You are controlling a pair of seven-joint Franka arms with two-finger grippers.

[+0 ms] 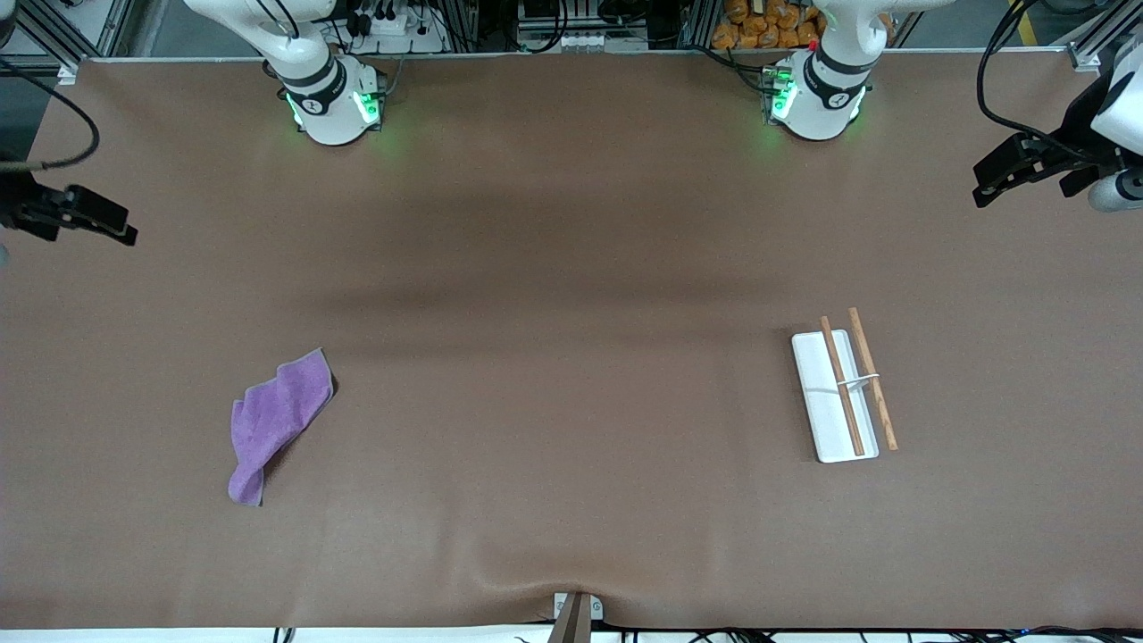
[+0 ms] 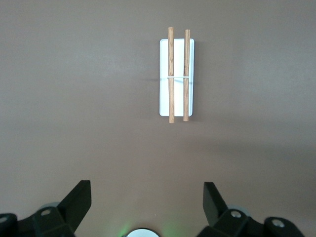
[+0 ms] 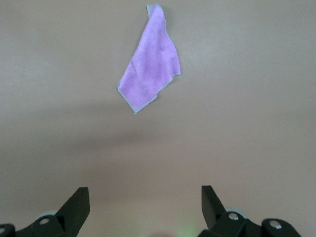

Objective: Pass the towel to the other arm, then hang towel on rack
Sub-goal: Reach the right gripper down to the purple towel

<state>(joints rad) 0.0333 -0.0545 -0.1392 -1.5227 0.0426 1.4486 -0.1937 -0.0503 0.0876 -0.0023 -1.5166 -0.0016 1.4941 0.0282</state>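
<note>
High over the right arm's end of the brown worktop [image 1: 571, 223], the right arm's black two-finger gripper [image 1: 116, 228] is moving with its fingers spread wide and nothing between them; the right wrist view shows the same gap [image 3: 144, 205] with bare worktop under it. Toward that same end, and closer to the front camera than the arm's base, lies the small soft purple microfibre towel [image 1: 277, 420], crumpled and partly folded over itself, flat on the worktop and well apart from either gripper; the right wrist view looks down on it [image 3: 149, 66].

Toward the left arm's end sits the rack [image 1: 844, 388]: a narrow white rectangular base lying flat, with two thin parallel brown wooden rods running along its length, joined near the middle by a thin white crosspiece. It lies about as near the front camera as the towel, well apart from it. The left wrist view shows it too [image 2: 177, 76], with nothing draped on the rods.

Over the worktop's edge at the left arm's end waits the left arm's black two-finger gripper [image 1: 1005, 179], also up in the air, fingers spread and holding nothing [image 2: 147, 205].
</note>
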